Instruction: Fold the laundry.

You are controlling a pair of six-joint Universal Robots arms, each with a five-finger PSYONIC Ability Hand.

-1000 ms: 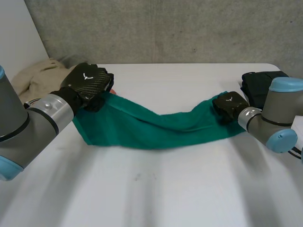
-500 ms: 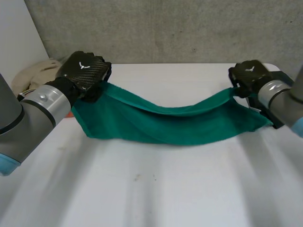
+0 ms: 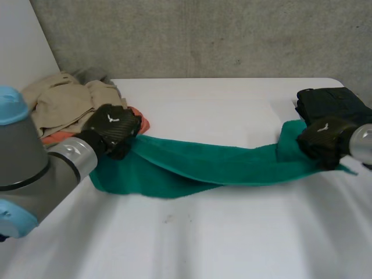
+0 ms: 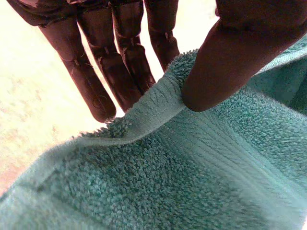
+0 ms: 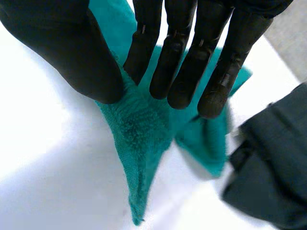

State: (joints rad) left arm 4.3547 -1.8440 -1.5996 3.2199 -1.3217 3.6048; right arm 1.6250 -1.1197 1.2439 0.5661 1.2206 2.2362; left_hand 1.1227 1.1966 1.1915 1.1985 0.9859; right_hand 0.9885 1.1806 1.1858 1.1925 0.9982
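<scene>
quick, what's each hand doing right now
Left hand: shut on the green towel, pinching its edge between thumb and fingers.
Right hand: shut on the green towel, pinching its other end.

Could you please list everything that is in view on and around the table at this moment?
green terry towel: one, green, stretched across the table between the two hands.
beige crumpled clothes: one pile, beige, far left of the table.
orange cloth: one, orange, at the beige pile's edge, beside the left hand.
black folded garment: one, black, far right of the table, behind the right hand.
white table: one, white, under everything.
grey concrete wall: one, grey, behind the table.
left hand: one, black, fingers and thumb pinching the towel's left end.
right hand: one, black, fingers and thumb pinching the towel's right end.
</scene>
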